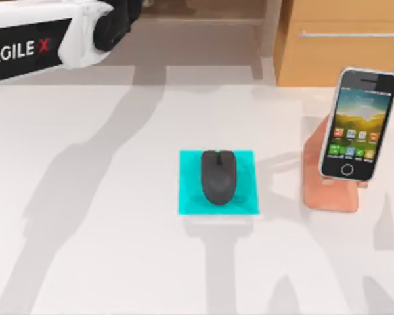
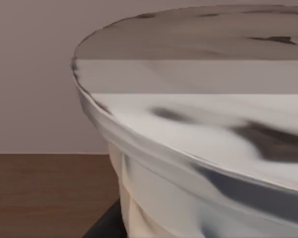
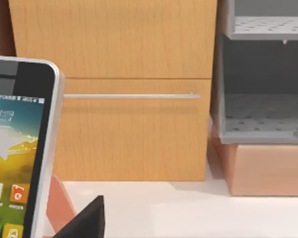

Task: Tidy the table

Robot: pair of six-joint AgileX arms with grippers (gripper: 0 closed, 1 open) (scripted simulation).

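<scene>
The white table [image 1: 85, 230] carries a black mouse [image 1: 218, 176] lying on a small cyan mat [image 1: 249, 200] at its middle. To the right, a phone [image 1: 354, 125] with a lit screen leans on a salmon-pink stand [image 1: 329, 187]. My left arm [image 1: 46, 39] is parked at the back left corner. In the right wrist view the phone [image 3: 15, 163] is close by, with a dark part of my right gripper [image 3: 87, 220] just beside it, low over the table [image 3: 188, 208].
A light-brown wooden cabinet [image 1: 341, 59] with a metal handle [image 3: 131, 95] stands behind the phone at the back right. Beside it is a grey open shelf [image 3: 263, 74] on a salmon box [image 3: 268, 171]. The left wrist view has a white rounded body [image 2: 198, 148] over a brown floor.
</scene>
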